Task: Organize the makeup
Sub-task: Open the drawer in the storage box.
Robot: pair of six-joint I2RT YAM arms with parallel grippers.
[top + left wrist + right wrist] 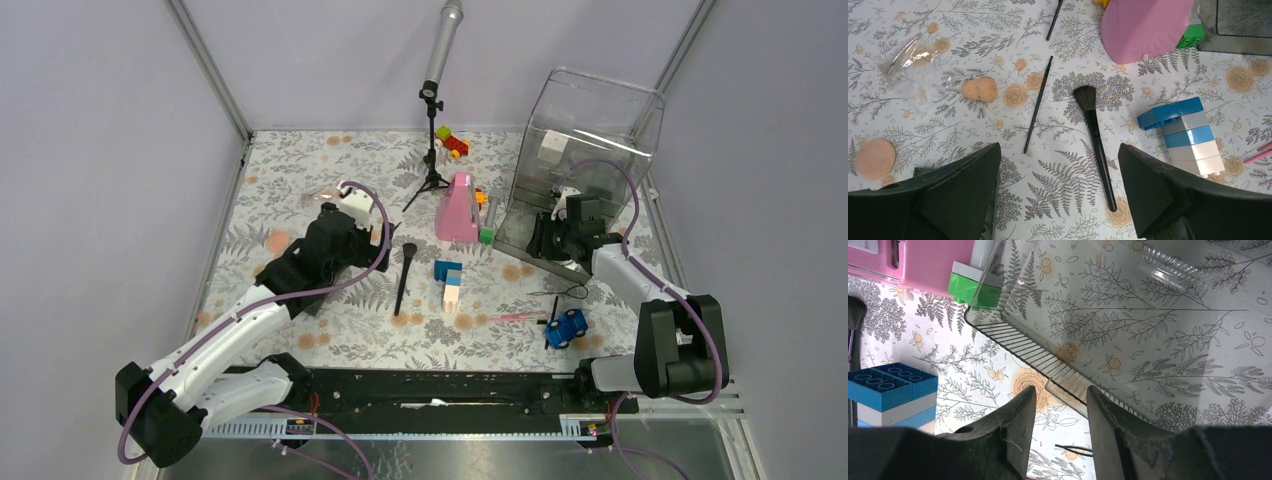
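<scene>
Hovering with left pincer (1059, 150) spread wide, empty, above the black-handled brush (1095, 145) flat on the table (1058, 200), likely to clamp its handle; with right pincer (1061, 395) half-parted, empty, at the clear bin (1148, 340) lip, probably for drop-offs.

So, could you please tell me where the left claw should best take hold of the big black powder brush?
Probably mid-handle, from straight above. The powder brush lies flat, and its slim handle runs between the fingers of the open left claw, so closing across it should work. The bristle head looks soft and wider, so it would give a poorer hold.
</scene>
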